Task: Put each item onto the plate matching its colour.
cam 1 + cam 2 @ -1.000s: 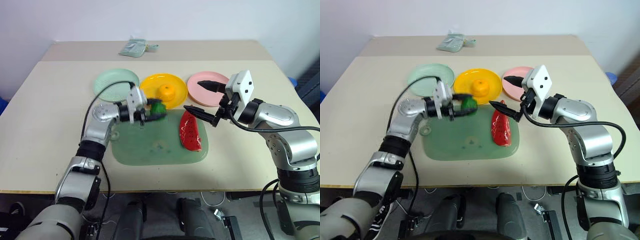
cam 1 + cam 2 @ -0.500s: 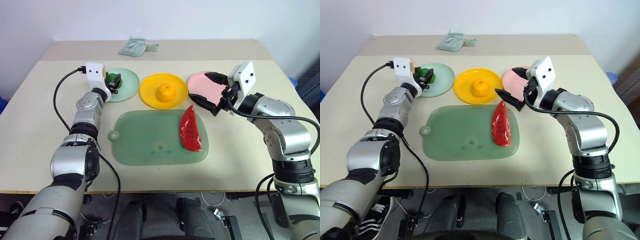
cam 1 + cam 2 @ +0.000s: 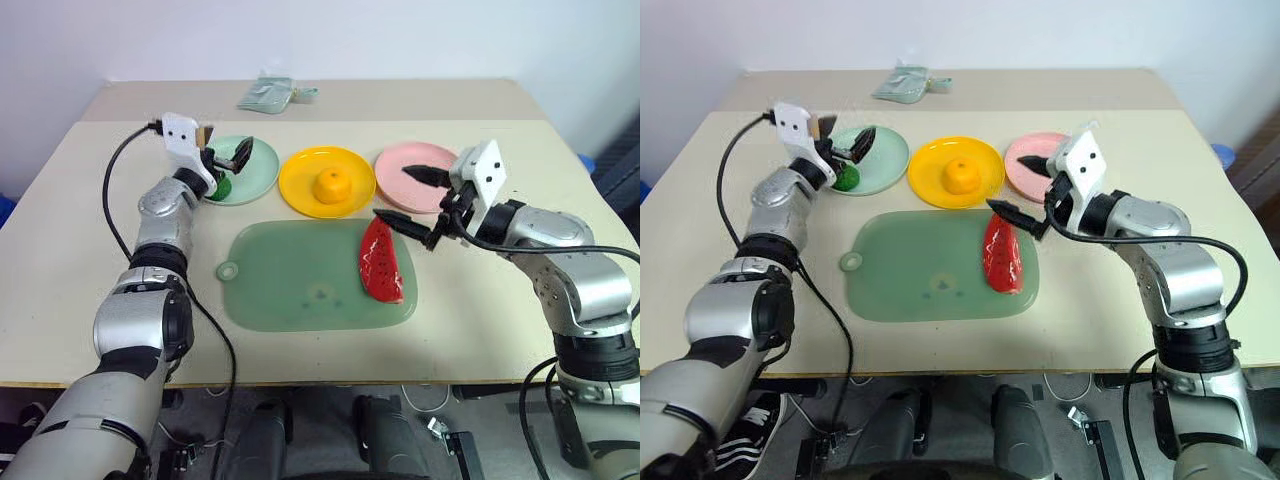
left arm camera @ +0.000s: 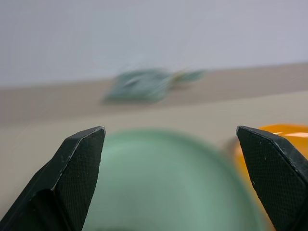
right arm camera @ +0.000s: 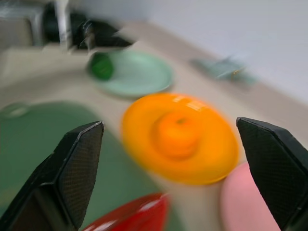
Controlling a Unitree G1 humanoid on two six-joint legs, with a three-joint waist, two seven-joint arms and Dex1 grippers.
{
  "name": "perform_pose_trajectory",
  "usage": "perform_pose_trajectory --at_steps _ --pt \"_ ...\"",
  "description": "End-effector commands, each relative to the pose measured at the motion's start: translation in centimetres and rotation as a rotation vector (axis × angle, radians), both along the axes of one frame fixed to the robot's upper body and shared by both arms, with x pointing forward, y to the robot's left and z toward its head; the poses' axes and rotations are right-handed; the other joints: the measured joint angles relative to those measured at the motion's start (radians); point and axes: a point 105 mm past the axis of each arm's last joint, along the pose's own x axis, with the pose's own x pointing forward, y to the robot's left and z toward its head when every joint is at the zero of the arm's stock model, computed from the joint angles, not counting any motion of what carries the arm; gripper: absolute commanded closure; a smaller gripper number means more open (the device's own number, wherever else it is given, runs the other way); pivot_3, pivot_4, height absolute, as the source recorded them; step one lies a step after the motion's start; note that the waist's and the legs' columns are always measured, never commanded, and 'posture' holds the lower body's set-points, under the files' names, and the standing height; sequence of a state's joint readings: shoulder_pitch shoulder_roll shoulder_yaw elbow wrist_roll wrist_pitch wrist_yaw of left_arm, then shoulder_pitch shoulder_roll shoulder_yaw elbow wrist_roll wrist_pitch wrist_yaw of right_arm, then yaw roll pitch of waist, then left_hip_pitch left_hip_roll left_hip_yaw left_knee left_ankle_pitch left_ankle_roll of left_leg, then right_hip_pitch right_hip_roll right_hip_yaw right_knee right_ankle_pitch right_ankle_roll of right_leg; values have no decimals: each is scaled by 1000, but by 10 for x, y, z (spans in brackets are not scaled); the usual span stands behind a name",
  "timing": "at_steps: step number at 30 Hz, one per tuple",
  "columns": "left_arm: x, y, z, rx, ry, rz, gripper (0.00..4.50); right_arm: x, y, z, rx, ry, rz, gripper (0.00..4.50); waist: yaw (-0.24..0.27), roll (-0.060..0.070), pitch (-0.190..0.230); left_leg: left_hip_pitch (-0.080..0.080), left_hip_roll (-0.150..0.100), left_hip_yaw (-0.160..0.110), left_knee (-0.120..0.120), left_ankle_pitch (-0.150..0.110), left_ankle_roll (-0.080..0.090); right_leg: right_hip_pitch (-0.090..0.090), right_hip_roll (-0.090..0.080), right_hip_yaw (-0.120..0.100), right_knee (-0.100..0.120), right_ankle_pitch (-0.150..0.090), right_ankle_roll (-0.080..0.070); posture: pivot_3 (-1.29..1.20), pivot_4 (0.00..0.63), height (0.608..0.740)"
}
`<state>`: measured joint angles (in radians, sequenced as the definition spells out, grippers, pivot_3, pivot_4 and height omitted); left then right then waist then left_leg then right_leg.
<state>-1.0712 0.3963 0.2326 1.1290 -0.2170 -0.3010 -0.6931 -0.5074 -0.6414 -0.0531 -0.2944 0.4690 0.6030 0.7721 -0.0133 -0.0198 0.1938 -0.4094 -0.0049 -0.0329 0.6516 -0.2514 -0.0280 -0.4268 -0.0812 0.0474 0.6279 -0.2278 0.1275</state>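
Note:
A small dark-green ball [image 3: 218,187] lies on the near left rim of the pale mint plate [image 3: 255,170]. My left gripper [image 3: 232,160] hovers just above the ball, open and empty, its fingers [image 4: 79,159] spread wide over the mint plate [image 4: 168,187]. An orange fruit [image 3: 332,184] sits in the middle of the yellow plate [image 3: 300,185]. The red watermelon wedge [image 3: 382,262] lies on the right end of the green mat. Above the wedge's far tip and in front of the pink plate [image 3: 400,160], my right gripper [image 3: 411,196] stands open, holding nothing.
The big green cutting mat [image 3: 300,280] lies in front of the three plates. A grey-green pouch [image 3: 268,93] rests at the back of the table. Bare tabletop lies to the left and right of the mat.
My left gripper carried the green ball from over the mat to the mint plate, then opened; the ball now lies on the plate. The right gripper has hardly shifted.

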Motion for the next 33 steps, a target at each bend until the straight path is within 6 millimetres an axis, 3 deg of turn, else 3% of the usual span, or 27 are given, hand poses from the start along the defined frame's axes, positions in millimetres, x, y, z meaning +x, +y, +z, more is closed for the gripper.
perform_pose_trajectory --at_steps 1,6,10,12,14,19,24,33 --pt "-32 -21 22 43 -107 -351 29 -11 14 27 44 -48 32 0 -2 0 0 0 0 0 0 0 0 0 0 0 0 0 0 0 150 740" --pt "-88 -27 7 72 -52 -723 29 4 19 22 12 6 -142 0 -25 1 0 1 1 0 -1 0 0 -1 1 1 2 0 -1 0 150 740" --pt "-123 -17 -24 214 56 -831 29 12 14 6 -72 118 -308 0 -27 1 0 1 1 -1 -1 0 0 -1 0 1 2 0 -1 0 150 740" --pt "-132 -15 -27 232 76 -852 29 10 6 0 -145 168 -365 0 -21 1 0 1 1 -1 -1 0 0 -1 0 1 2 0 -1 0 150 740" --pt "-141 -15 -27 235 85 -886 29 10 0 9 -122 220 -414 0 -17 1 0 0 1 -1 -1 0 0 -1 0 0 1 0 -1 0 150 740" --pt "-148 -16 -28 282 64 -902 29 10 3 17 5 354 -455 0 -3 1 0 1 1 -1 0 0 0 -1 0 0 2 0 -1 0 150 740" --pt "-153 -18 -38 293 94 -974 29 10 10 4 77 432 -432 0 -2 1 0 0 1 0 -1 0 0 -1 0 0 1 0 -1 0 150 740" --pt "-152 -25 -38 309 54 -973 29 -6 15 -29 -23 503 -403 0 -7 1 0 0 1 0 -1 0 0 -1 0 0 1 0 -1 0 150 740"
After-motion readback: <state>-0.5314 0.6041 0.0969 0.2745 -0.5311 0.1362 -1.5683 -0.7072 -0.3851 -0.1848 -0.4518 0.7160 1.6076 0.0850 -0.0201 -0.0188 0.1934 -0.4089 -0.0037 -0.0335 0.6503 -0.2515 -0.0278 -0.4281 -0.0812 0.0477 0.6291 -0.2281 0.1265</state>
